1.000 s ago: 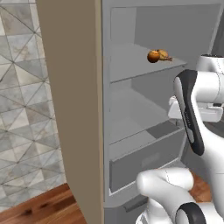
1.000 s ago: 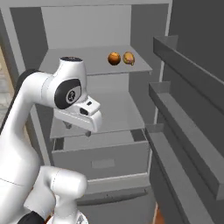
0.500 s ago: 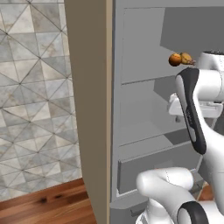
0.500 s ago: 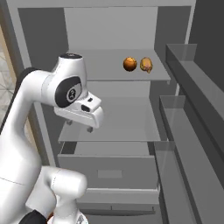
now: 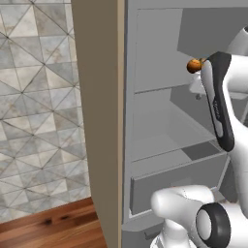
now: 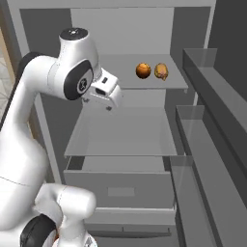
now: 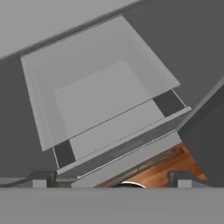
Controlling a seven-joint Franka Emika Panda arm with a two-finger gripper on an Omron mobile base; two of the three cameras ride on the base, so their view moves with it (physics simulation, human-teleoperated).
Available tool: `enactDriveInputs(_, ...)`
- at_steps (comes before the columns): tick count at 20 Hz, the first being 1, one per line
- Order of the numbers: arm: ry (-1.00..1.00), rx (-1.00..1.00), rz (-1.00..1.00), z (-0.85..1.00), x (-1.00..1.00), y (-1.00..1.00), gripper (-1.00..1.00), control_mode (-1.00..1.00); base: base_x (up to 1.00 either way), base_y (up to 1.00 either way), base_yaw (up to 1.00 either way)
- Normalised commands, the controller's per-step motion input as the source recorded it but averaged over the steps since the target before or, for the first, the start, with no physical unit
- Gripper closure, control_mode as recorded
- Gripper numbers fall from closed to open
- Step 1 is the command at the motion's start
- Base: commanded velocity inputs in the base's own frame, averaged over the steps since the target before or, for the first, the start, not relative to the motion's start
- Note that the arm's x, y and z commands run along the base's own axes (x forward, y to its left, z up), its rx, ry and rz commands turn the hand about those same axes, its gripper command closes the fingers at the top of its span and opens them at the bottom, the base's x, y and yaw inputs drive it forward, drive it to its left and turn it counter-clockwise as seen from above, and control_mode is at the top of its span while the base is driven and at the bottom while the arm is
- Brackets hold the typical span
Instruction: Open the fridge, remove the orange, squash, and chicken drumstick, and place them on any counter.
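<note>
The fridge (image 6: 193, 120) stands open before me, and on its upper shelf (image 6: 144, 84) the orange (image 6: 143, 70) sits just beside the chicken drumstick (image 6: 161, 72), whose long axis I cannot make out. My gripper (image 7: 112, 180) hangs over the lower shelf and drawer (image 7: 109, 131), fingertips (image 7: 41, 179) spread wide, holding nothing.

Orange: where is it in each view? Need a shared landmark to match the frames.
Left base view: the orange is at upper right, at the shelf edge beside the arm.
Right base view: the orange is top centre on the upper fridge shelf, just left of the chicken drumstick.
Hand view: not in it.
Shared landmark: the drawer under the shelves.
</note>
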Motion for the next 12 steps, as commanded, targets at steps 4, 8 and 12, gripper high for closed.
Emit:
enactDriveInputs(4, -0.23, -0.02, -0.04, 0.58, 1.0, 0.0, -1.0, -1.0, 0.0, 0.0, 0.0)
enactDriveInputs(8, -0.2, -0.09, -0.06, 0.14, 1.0, -0.17, -1.0, -1.0, 0.0, 0.0, 0.0)
enactDriveInputs(12, -0.12, -0.14, -0.1, 0.0, 0.85, -0.32, -1.0, -1.0, 0.0, 0.0, 0.0)
